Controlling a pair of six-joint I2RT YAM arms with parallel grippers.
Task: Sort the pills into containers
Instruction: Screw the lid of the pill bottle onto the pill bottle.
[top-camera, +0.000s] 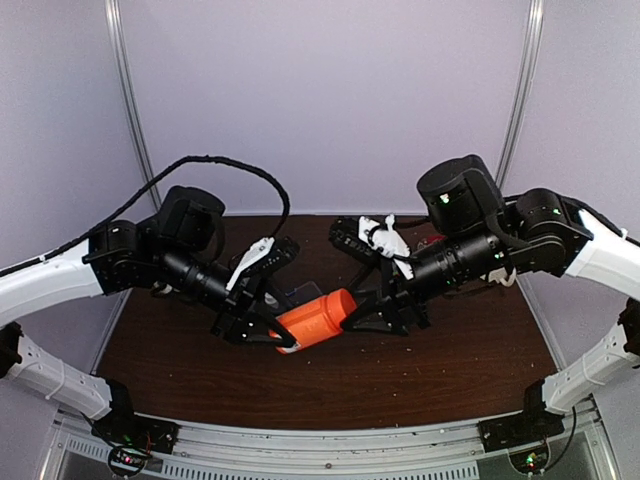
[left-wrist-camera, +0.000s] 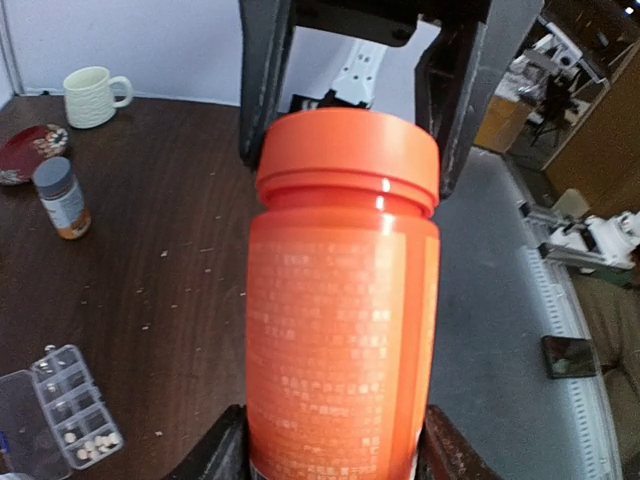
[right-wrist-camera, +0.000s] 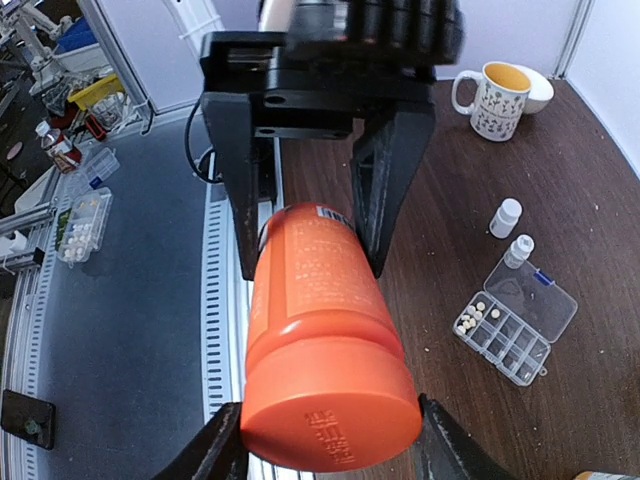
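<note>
Brown wood covers the table, with pale walls behind it. Above the middle, both arms meet and hold an orange bottle sideways in the air between them. The left tool pinches the bottle's body near its base, one finger on each side. The right tool pinches the other end, its fingers pressed against the sides of the cap, which is on.

The organizer lies flat on the table on the far side of the bottle, apart from it, with its clear lid swung open. Pills sit in the compartments at one end of it. Two white vials stand just beside the organizer. A patterned mug stands further left, touching a white bowl. Toward the right a cream cup, a dark red dish and a grey-capped jar stand near one another, well apart from the organizer.
</note>
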